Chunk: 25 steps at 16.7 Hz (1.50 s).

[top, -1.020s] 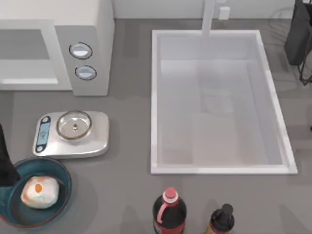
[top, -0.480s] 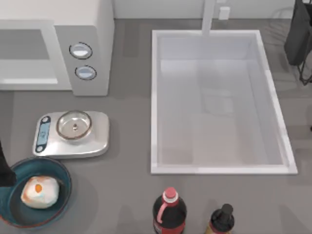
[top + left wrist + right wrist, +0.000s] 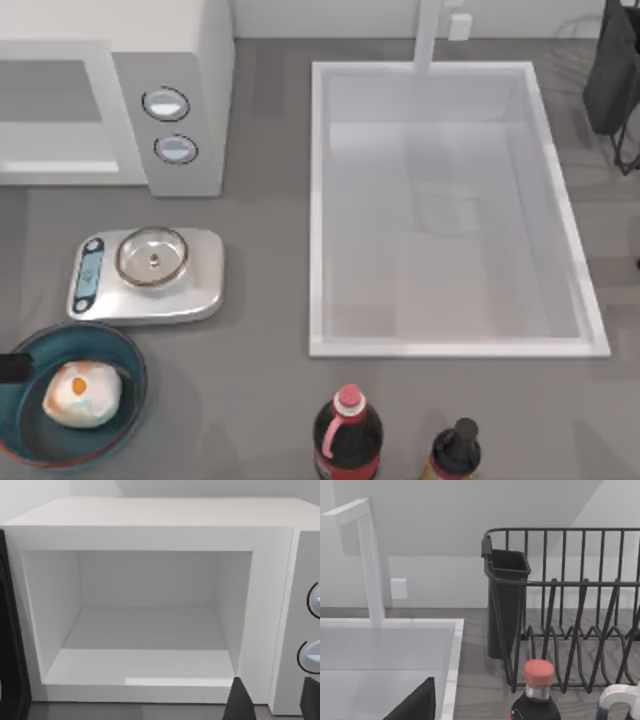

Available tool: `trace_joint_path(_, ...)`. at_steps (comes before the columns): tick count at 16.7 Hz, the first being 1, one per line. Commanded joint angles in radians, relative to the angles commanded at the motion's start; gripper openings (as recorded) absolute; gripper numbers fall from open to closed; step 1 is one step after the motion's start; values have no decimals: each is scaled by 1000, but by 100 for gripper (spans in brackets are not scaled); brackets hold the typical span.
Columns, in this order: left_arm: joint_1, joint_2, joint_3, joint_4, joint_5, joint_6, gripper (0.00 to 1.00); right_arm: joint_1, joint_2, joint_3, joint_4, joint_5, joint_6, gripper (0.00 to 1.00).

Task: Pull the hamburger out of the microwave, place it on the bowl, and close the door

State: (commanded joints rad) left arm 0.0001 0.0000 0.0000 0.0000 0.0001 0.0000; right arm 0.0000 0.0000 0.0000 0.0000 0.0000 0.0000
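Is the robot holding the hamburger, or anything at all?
No, nothing is held. The hamburger lies free in the bowl. The left gripper faces the open microwave, fingers apart with nothing between them.

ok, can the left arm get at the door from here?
Probably yes. The left hand is open and empty, facing the microwave; the door, the dark panel beside the cavity, stands swung out with nothing in between.

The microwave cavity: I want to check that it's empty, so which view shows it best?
The left wrist view: it looks straight into the microwave cavity, bare from floor to back wall. The top view gives only a slanted strip of the opening; the right wrist view faces the sink and rack.
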Motion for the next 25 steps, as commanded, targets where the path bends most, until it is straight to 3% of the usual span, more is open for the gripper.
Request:
trace_joint_path(2, 0, 0, 0, 0, 0, 0, 0, 0, 0, 0, 0, 0, 0, 100)
trace_joint_path(14, 23, 16, 42, -4, -1, 22, 0, 0, 0, 0, 0, 0, 0, 100)
trace_joint_path(19, 171, 121, 317, -26, -5, 169, 0, 0, 0, 0, 0, 0, 0, 100)
trace_joint_path(25, 495, 350, 915, -76, -13, 490, 0, 0, 0, 0, 0, 0, 0, 100)
